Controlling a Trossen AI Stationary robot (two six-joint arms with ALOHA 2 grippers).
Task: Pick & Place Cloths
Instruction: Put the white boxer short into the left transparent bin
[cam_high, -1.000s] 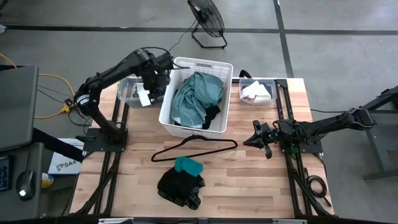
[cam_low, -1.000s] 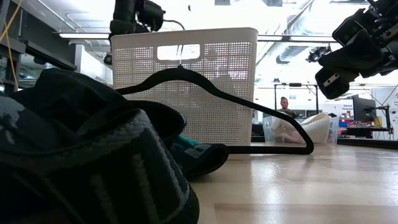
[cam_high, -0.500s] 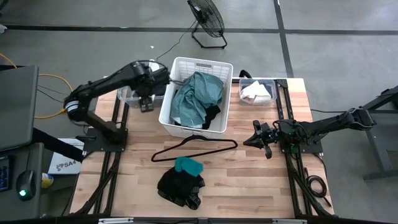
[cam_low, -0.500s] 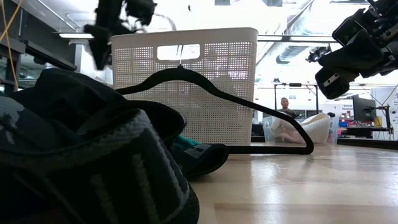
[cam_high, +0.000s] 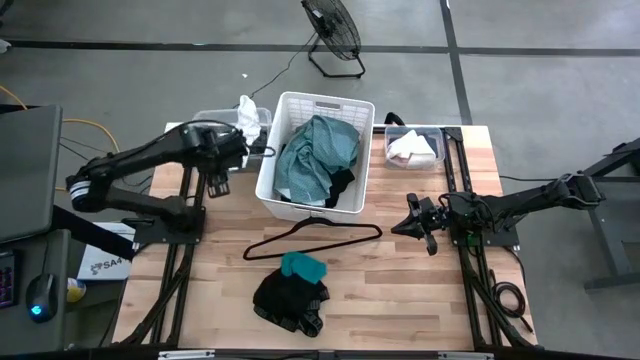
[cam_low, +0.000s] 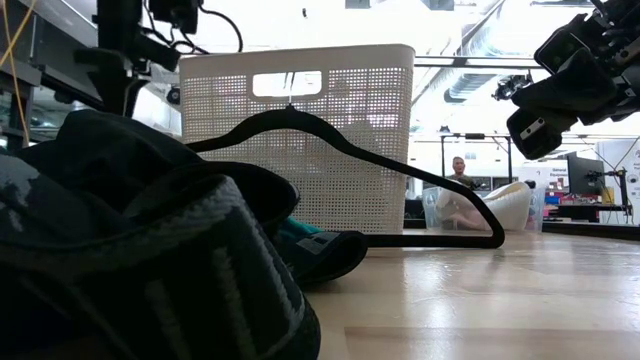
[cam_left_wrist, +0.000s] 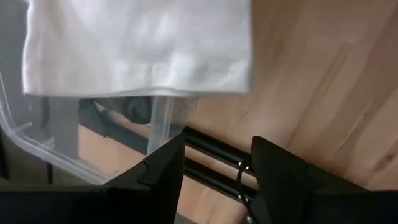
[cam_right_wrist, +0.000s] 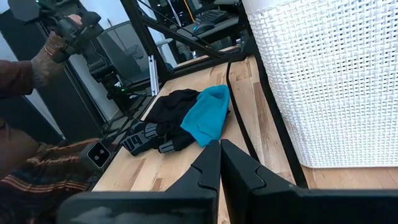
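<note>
On the left clear bin (cam_high: 208, 121): a white cloth (cam_high: 247, 108), hanging over the rim and half out. Probably dropped there on purpose, as the place for white things. Could slide off, being only half in.

Just beside that bin, well above the left part of the table (cam_high: 400, 290): the left arm (cam_high: 150, 160), jaws apart, nothing between them. Seen from the left wrist too: white cloth (cam_left_wrist: 137, 43) draped over the thin bin wall (cam_left_wrist: 37, 149), dark fingers (cam_left_wrist: 155, 171) wide and empty. Free for the next pick, by the look of it.

In the middle, at the back: a white basket (cam_high: 286, 201) with a big teal-green cloth (cam_high: 318, 150) bunched up inside and a bit of black cloth (cam_high: 341, 186) under it. Likely the pile to sort from.

At the back right: another clear bin (cam_high: 440, 134) holding a white and pink cloth (cam_high: 410, 148).

In front of the basket: a thin black hanger (cam_high: 312, 240), propped up against it, not part of the job. Nearer the front: a small bright teal cloth (cam_high: 302, 266) touching a heap of black cloth (cam_high: 290, 300). Not yet put anywhere.

At the right side of the table: the right arm (cam_high: 520, 200), jaws clenched tight on nothing, hanging above the wood and waiting.

Plenty left to do, judging by the full basket and the heap.
</note>
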